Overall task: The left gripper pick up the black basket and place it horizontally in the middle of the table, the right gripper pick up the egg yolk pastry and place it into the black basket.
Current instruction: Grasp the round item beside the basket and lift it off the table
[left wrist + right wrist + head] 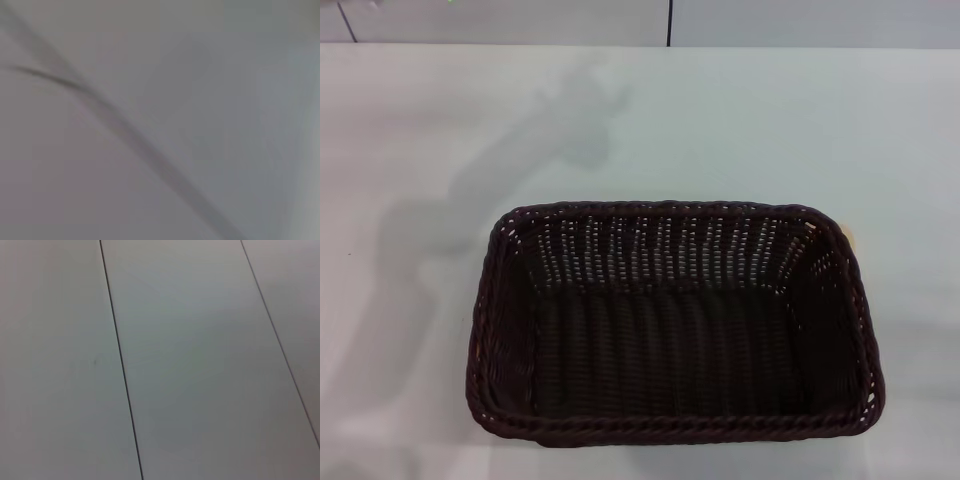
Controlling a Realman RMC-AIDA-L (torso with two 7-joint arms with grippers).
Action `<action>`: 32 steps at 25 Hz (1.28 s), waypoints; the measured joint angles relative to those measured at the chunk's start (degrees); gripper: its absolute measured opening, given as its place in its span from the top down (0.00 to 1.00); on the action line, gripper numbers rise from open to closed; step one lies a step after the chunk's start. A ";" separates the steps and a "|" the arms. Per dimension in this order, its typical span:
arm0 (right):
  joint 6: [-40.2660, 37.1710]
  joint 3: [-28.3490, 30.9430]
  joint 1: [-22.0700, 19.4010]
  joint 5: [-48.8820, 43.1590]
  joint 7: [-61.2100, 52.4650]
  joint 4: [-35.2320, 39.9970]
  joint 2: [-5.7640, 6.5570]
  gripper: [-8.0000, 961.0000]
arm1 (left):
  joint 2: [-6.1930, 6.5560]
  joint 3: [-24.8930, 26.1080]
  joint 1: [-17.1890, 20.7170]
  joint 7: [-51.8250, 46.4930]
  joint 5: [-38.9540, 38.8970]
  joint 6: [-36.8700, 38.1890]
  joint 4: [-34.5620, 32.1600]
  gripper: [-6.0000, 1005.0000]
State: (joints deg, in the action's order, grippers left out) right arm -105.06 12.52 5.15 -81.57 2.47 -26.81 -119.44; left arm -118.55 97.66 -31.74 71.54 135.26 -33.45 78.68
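The black basket (670, 320) lies lengthwise across the near middle of the white table (770, 130), upright and empty. A small pale tan sliver, the egg yolk pastry (849, 238), peeks out just beyond the basket's far right corner, mostly hidden by the rim. Neither gripper shows in the head view. The left wrist view shows only a blurred grey surface with a dark line (150, 150). The right wrist view shows only pale flat panels with thin dark seams (120, 360).
The table's far edge (640, 46) meets a pale wall with a dark vertical seam (669, 22). A soft arm-shaped shadow (570, 125) falls on the tabletop behind and left of the basket.
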 joint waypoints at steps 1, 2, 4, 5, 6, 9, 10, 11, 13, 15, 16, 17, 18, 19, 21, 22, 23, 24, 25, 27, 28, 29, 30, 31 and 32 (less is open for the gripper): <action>0.00 0.00 0.00 0.00 0.00 0.00 0.00 0.20 | 0.00 0.00 0.00 0.00 0.00 0.00 0.00 0.21; 0.04 -0.26 0.01 0.00 0.09 0.01 0.00 0.20 | 0.03 -3.83 3.44 -0.05 -0.06 9.56 0.69 0.20; 0.39 -0.95 0.13 0.01 0.33 0.06 0.00 0.20 | 0.07 -7.03 6.06 -0.05 -0.07 17.81 0.97 0.19; 1.34 -1.57 0.41 0.01 0.43 0.26 0.00 0.20 | 0.20 -14.74 10.56 -0.07 0.19 36.78 -0.79 0.18; 1.34 -1.57 0.41 0.01 0.43 0.26 0.00 0.20 | 0.22 -18.99 12.15 -0.84 0.47 46.85 -3.68 0.18; 4.14 -2.51 1.21 0.01 0.46 0.66 0.02 0.20 | 0.27 -28.34 14.32 -9.05 2.11 76.16 -14.61 0.18; 6.99 -3.14 2.30 0.01 0.46 0.98 0.06 0.20 | 0.28 -29.07 14.45 -10.84 2.74 79.55 -16.21 0.18; 6.99 -3.14 2.30 0.01 0.46 0.98 0.06 0.20 | 0.41 -29.79 14.95 -17.44 4.50 88.94 -19.79 0.18; 9.79 -4.00 3.60 0.01 0.47 1.12 0.12 0.20 | 0.41 -29.79 14.95 -17.44 4.50 88.94 -19.79 0.19; 13.30 -5.26 5.58 -0.12 0.48 1.20 0.15 0.20 | 0.47 -23.35 15.36 -48.99 9.36 107.84 -33.74 0.19; 13.30 -5.26 5.58 -0.12 0.48 1.20 0.15 0.20 | 0.47 -23.35 15.36 -48.99 9.36 107.84 -33.74 0.19; 14.33 -5.80 6.22 -0.23 0.48 1.21 0.15 0.20 | 0.44 -19.66 13.67 -58.38 9.49 107.71 -40.85 0.19; 15.36 -6.46 6.87 -0.34 0.49 1.23 0.15 0.20 | 0.44 -19.66 13.67 -58.38 9.49 107.71 -40.85 0.19; 16.33 -7.19 7.57 -0.47 0.49 1.21 0.14 0.20 | 0.45 -18.65 13.08 -60.81 9.48 107.43 -43.29 0.19; 17.90 -8.86 8.79 -0.49 0.50 1.15 0.07 0.20 | 0.47 -16.00 10.37 -67.22 9.59 106.66 -52.18 0.19; 18.45 -9.52 9.28 -0.50 0.50 1.06 0.04 0.21 | 0.47 -16.00 10.37 -67.22 9.59 106.66 -52.18 0.19; 19.18 -10.24 9.81 -0.51 0.51 0.98 0.01 0.21 | 0.47 -16.00 10.37 -67.22 9.59 106.66 -52.18 0.19; 19.93 -10.89 10.32 -0.52 0.51 0.87 -0.01 0.21 | 0.47 -15.69 9.97 -67.75 9.61 106.47 -53.65 0.19; 21.73 -11.72 11.36 -0.52 0.52 0.75 -0.01 0.21 | 0.45 -15.82 9.92 -67.82 9.65 105.82 -54.53 0.19; 22.78 -12.10 11.85 -0.52 0.52 0.69 -0.01 0.21 | 0.40 -15.99 10.09 -67.82 9.71 105.28 -54.44 0.19; 23.90 -12.39 12.25 -0.52 0.52 0.63 -0.01 0.21 | 0.40 -15.99 10.09 -67.82 9.71 105.28 -54.44 0.19; 25.05 -12.70 12.68 -0.52 0.52 0.57 -0.01 0.21 | 0.40 -16.07 10.19 -67.89 9.73 104.88 -54.35 0.19; 27.34 -13.17 13.49 -0.52 0.52 0.55 0.00 0.21 | 0.40 -16.24 9.89 -68.13 10.06 104.11 -54.50 0.19; 27.34 -13.17 13.49 -0.52 0.52 0.55 0.00 0.21 | 0.40 -16.24 9.89 -68.13 10.06 104.11 -54.50 0.19; 28.63 -13.41 14.00 -0.52 0.52 0.54 0.00 0.21 | 0.40 -16.28 9.76 -68.25 10.63 103.71 -54.52 0.19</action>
State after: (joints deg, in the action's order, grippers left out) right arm -76.43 -0.89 19.15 -82.09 2.99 -26.28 -119.44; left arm -118.15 81.38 -21.98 3.29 145.89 70.26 24.17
